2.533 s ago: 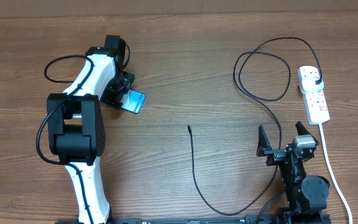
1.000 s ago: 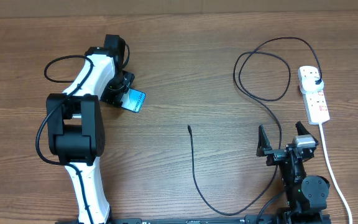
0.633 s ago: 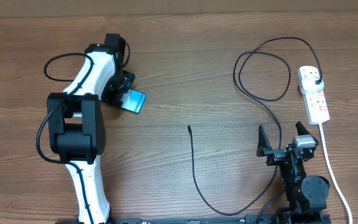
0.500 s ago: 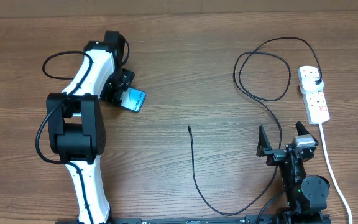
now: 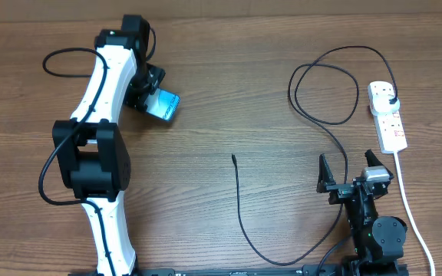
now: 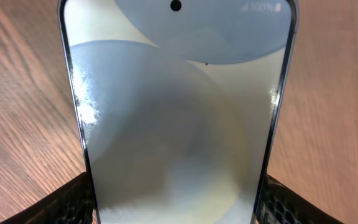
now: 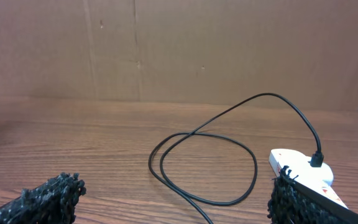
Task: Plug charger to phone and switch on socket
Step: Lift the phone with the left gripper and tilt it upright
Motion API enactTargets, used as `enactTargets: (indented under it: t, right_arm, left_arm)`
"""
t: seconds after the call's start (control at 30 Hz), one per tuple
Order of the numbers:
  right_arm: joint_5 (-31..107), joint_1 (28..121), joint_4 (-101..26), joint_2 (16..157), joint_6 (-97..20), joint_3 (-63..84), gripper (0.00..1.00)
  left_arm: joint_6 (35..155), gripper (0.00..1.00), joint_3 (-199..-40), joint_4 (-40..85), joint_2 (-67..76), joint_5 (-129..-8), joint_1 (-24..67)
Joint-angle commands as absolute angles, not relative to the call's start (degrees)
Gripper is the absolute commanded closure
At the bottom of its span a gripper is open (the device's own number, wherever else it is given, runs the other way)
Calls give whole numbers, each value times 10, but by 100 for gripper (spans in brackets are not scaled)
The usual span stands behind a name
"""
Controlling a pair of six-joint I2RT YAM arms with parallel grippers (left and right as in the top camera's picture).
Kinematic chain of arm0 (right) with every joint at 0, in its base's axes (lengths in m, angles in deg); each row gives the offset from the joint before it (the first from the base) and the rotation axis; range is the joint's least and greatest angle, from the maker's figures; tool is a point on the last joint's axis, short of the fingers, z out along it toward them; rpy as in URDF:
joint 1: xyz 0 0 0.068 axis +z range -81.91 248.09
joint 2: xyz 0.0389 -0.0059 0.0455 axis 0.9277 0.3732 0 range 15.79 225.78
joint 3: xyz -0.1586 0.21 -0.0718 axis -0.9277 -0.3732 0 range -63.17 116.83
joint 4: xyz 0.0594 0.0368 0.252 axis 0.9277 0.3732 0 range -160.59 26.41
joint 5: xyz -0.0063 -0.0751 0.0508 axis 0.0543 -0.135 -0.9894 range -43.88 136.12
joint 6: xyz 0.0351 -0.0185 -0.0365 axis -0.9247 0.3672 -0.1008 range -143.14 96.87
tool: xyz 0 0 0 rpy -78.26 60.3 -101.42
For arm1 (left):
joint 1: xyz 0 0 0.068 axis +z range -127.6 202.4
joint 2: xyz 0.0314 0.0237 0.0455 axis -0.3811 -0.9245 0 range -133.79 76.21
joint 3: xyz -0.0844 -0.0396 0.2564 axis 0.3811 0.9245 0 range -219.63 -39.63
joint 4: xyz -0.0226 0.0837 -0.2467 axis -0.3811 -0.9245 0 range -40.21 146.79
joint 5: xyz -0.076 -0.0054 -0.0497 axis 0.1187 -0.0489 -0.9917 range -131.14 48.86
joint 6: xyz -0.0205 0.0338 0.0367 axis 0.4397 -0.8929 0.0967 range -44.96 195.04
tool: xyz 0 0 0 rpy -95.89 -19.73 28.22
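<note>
My left gripper (image 5: 148,96) is shut on the phone (image 5: 164,104), a slim handset with a light blue lit screen, held at the far left of the table. In the left wrist view the phone (image 6: 179,118) fills the frame between my two fingers (image 6: 73,200). The charger, a thin black cable (image 5: 240,207), lies loose with its small plug tip (image 5: 233,158) at mid table and its black plug (image 5: 390,97) in the white socket strip (image 5: 386,115) at the far right. My right gripper (image 5: 351,170) is open and empty near the front edge, short of the cable loops (image 7: 204,165) and the socket (image 7: 303,171).
The socket's white cord (image 5: 413,211) runs down the right side past my right arm. A black arm cable (image 5: 67,57) loops at the far left. A brown cardboard wall (image 7: 179,50) stands behind the table.
My left arm has moved toward the far edge of the table, carrying the phone a little farther back. The right arm, charger and socket have not moved.
</note>
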State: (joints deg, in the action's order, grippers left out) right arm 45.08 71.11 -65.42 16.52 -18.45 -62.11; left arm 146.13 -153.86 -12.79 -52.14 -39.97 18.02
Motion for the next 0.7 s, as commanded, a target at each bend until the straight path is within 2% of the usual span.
enactTargets:
  t: [0.0,0.37,0.67]
  right_arm:
    - [456,710,-657,159,-186,-627,0]
    - [456,710,-657,159,-186,-627,0]
    - [456,710,-657,159,-186,-627,0]
  left_arm:
    - [1413,96,-1585,-132,-523,-445,182]
    - [1357,96,-1602,-120,-523,-668,182]
    - [1354,96,-1602,-120,-523,-868,182]
